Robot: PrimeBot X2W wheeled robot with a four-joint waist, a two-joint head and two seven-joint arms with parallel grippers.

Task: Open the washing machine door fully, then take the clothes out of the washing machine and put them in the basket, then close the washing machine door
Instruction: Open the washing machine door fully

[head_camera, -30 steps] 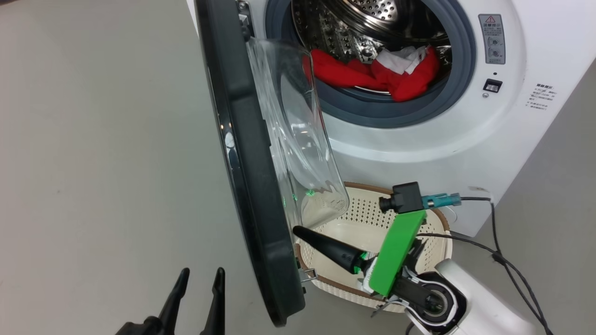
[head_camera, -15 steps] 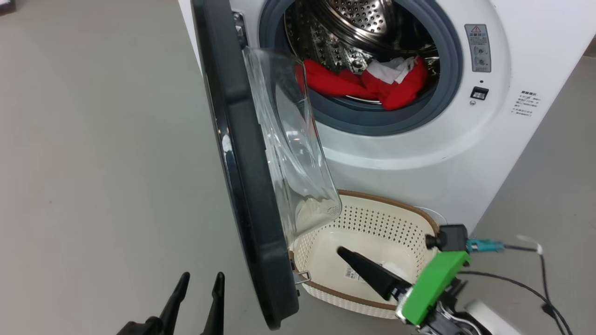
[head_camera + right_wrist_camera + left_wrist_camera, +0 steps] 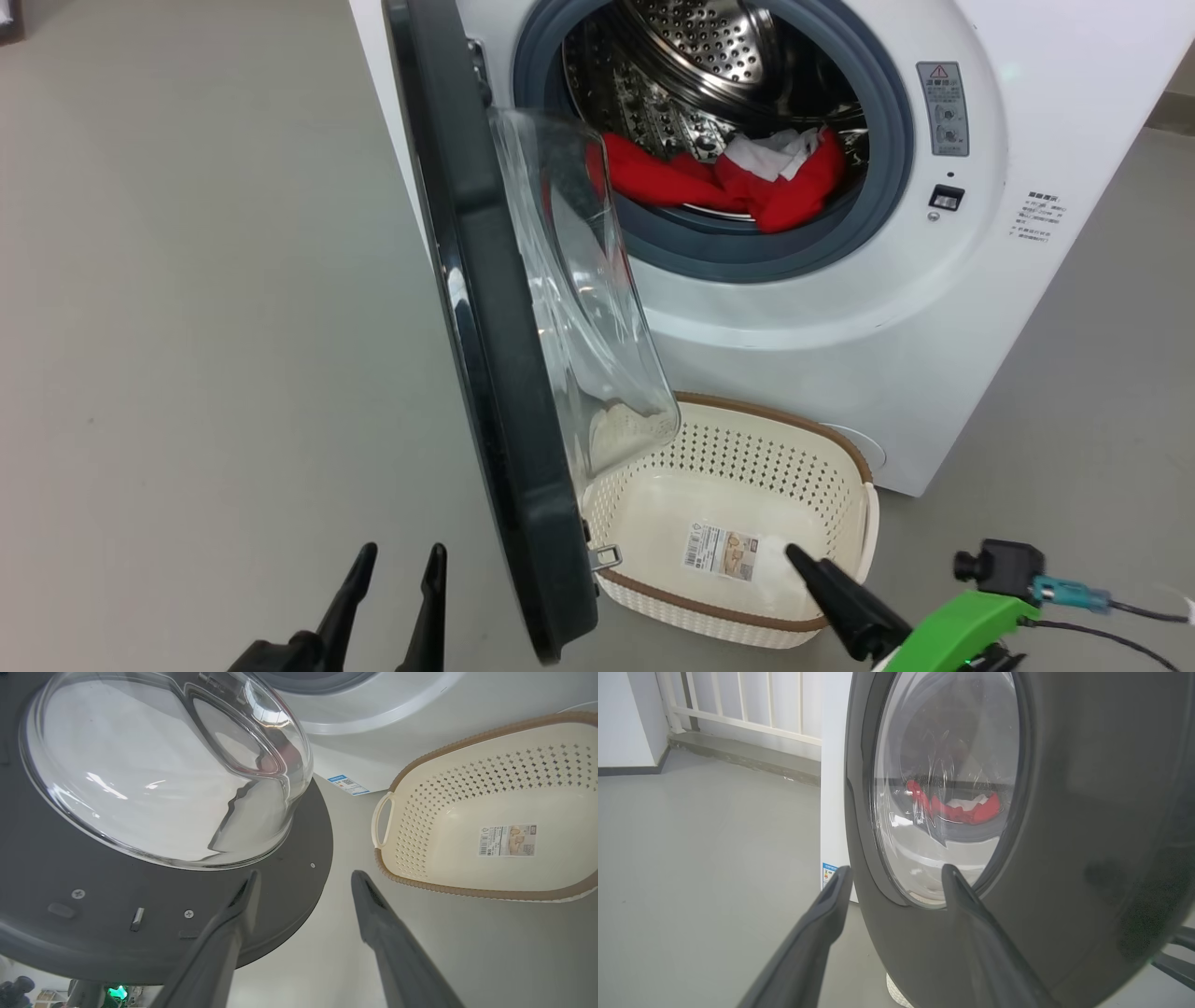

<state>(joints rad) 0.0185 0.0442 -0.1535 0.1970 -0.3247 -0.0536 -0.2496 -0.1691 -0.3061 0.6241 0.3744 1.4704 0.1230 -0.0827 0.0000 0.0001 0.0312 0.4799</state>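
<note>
It looked like a plain utility or laundry room rather than a furnished home. A white front-loading washing machine [image 3: 794, 355] stood directly on a smooth grey floor [image 3: 187, 327], which took most of the left half of the head view. A cream plastic basket [image 3: 747, 453] sat on this floor, just in front of the machine. In the upper left of the left wrist view, there was a plain white wall [image 3: 626, 714] with a dark skirting board [image 3: 630, 771], and white vertical bars [image 3: 738, 700] above a low grey ledge [image 3: 738, 758].
</note>
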